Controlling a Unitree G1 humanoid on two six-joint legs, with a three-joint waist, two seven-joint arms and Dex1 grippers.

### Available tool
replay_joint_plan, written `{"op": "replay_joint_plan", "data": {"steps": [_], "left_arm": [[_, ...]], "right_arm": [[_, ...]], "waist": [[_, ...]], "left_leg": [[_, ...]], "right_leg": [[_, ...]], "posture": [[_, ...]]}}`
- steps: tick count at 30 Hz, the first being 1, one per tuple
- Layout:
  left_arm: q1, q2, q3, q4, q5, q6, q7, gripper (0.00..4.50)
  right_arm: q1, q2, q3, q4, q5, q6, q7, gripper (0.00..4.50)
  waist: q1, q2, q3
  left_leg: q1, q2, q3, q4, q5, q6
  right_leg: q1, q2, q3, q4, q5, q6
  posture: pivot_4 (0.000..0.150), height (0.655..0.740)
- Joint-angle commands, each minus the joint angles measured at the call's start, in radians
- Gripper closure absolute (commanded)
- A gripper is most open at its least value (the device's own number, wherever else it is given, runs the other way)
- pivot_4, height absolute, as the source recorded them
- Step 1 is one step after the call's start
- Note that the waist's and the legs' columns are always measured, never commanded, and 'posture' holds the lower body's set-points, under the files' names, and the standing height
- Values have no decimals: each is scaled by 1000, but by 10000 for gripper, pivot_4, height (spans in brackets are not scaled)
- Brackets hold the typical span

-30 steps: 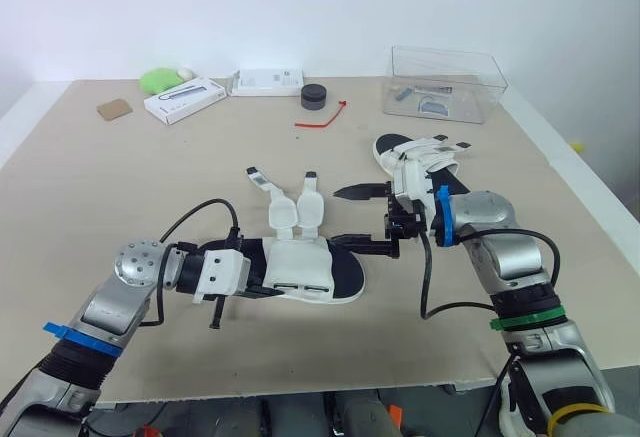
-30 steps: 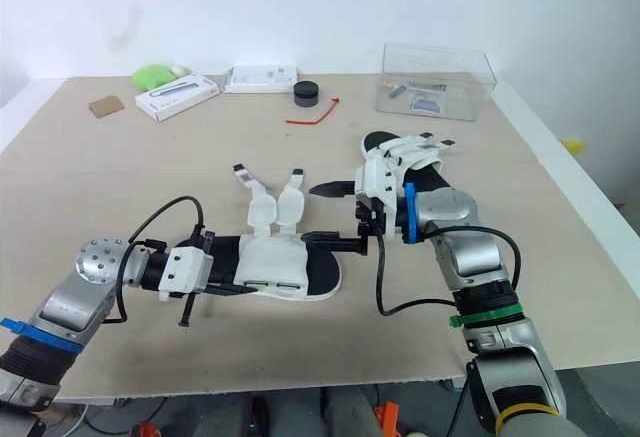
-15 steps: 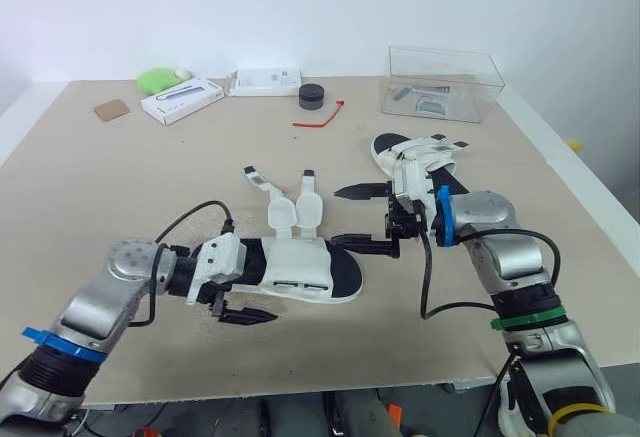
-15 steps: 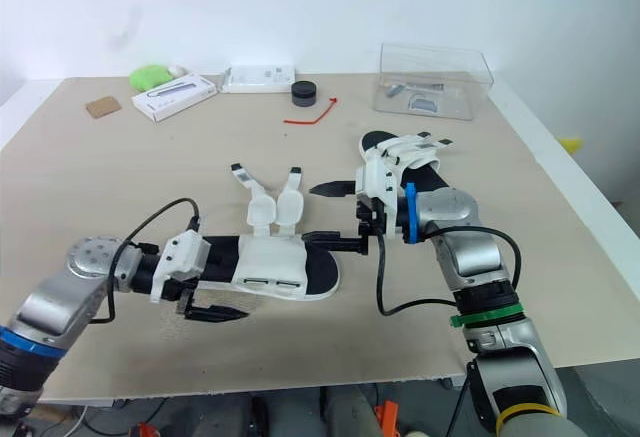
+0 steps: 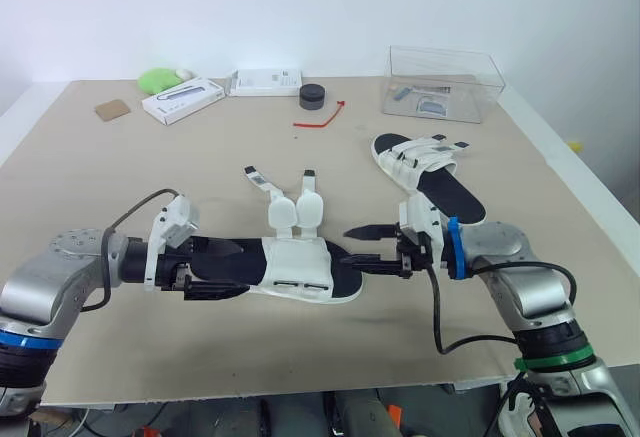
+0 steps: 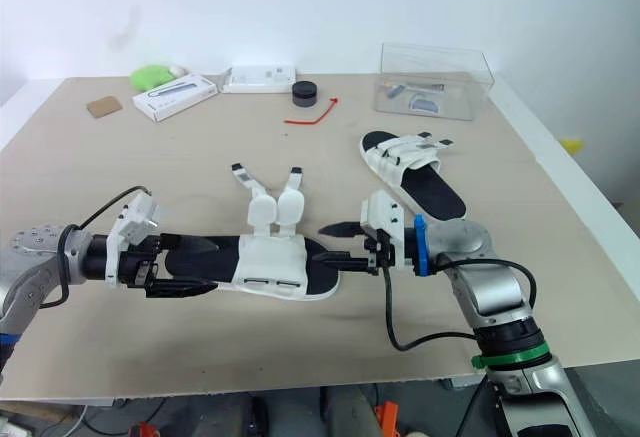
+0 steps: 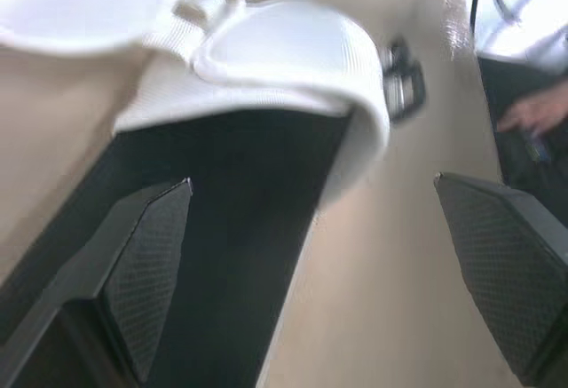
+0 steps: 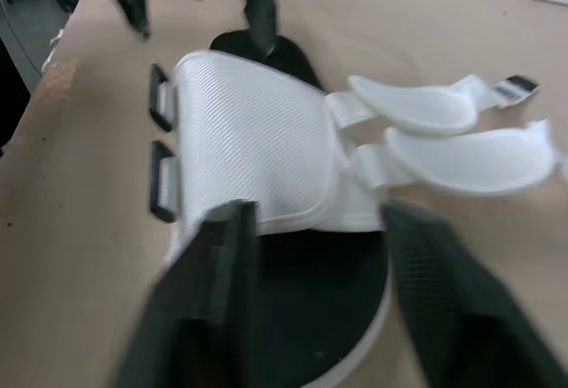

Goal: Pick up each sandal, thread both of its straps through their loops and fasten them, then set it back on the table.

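The unfastened sandal (image 5: 300, 269) is lying on the beige counter (image 5: 120, 187) toward its near edge. The left gripper (image 5: 220, 269) is straddling its heel and the right gripper (image 5: 352, 247) its toe, the left with jaws released, the right with jaws closing. Open surface is stretching leftward, and the second sandal (image 5: 430, 169) is sitting well apart to the right.

Unfastened sandal (image 5: 300, 269) (straps (image 5: 308, 212) splayed) between left end effector (image 5: 221, 269) and right end effector (image 5: 363, 247), the left wide-fingered, the right closing

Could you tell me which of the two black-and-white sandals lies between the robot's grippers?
The nearer black-soled white-strapped sandal, its two straps splayed open, lies between the left gripper and right gripper; the other sandal sits farther back to the right.
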Motion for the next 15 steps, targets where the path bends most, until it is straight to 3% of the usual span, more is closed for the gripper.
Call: {"op": "replay_joint_plan", "data": {"steps": [1,8,15], "left_arm": [[-19,-19,39,-21,-42,33,36,0],[-60,-90,64,6,-71,62,114,0],[-101,-84,67,73,-51,39,113,0]], "right_arm": [[4,6,23,-60,-17,9,-32,44254],[-9,32,75,-42,-69,12,-81,44833],[-7,26,114,-34,-113,22,-96,44833]], "waist": [[0,0,0],[1,0,0],[0,-1,0]], "left_leg": [[0,0,0,0,0,0],[0,0,0,0,0,0],[0,0,-1,0,0,-1]], "right_leg": [[0,0,0,0,0,0],[0,0,0,0,0,-1],[0,1,0,0,2,-4]], "posture": [[1500,7400],[1500,7400],[1500,7400]]}}
